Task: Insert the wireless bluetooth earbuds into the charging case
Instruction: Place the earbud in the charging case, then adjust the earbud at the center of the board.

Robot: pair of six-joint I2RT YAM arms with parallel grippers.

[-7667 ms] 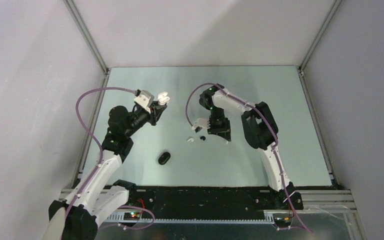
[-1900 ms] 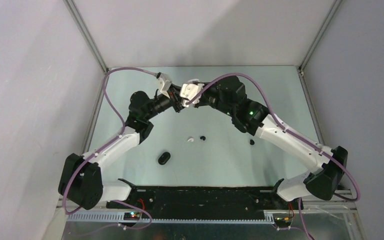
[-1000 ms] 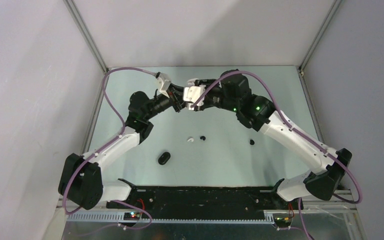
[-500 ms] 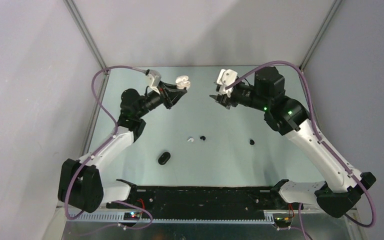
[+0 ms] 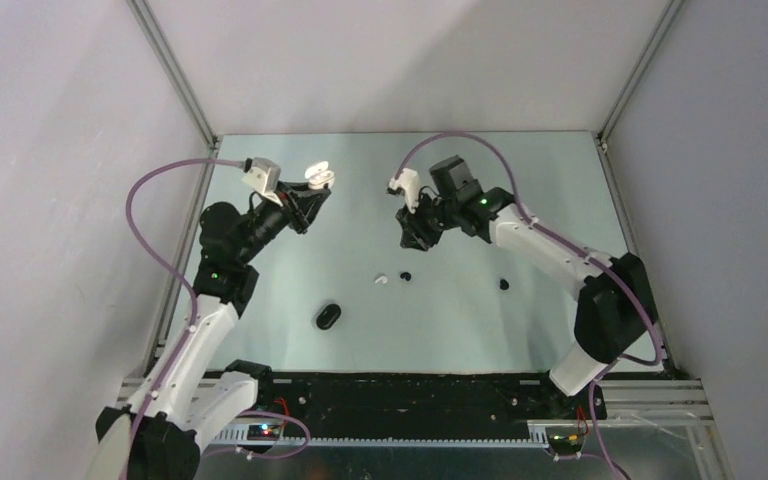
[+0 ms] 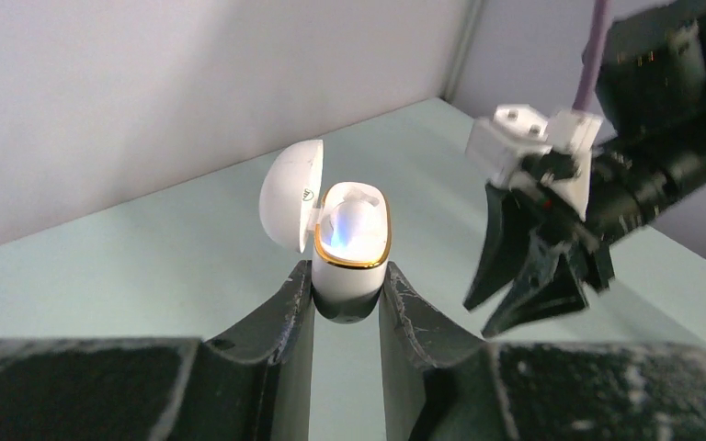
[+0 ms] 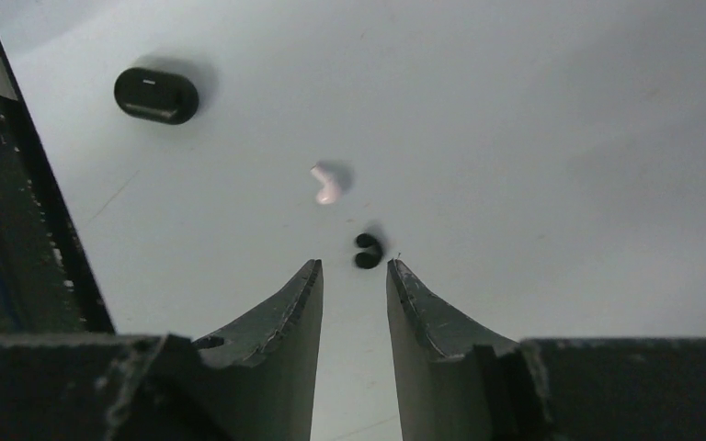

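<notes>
Left gripper (image 6: 347,292) pinches the open white pebble-shaped charging case (image 6: 351,262), one white bud (image 6: 348,223) seemingly seated. Right gripper (image 5: 407,237), spread and empty, hovers. On the tabletop (image 5: 560,200), a white earbud (image 5: 382,280) and black earbud (image 5: 405,275) wait at its 6 o'clock, a second black earbud (image 5: 504,284) at 4.

white earbud (image 7: 327,183) and black earbud (image 7: 366,250) close together, open table (image 7: 533,138) toward black case (image 7: 156,95)

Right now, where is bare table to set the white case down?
Bare: the far strip of the table beyond the white charging case, and the stretch between the lone black earbud and the front edge. Crowded centre: white earbud, black earbud, black charging case.
</notes>
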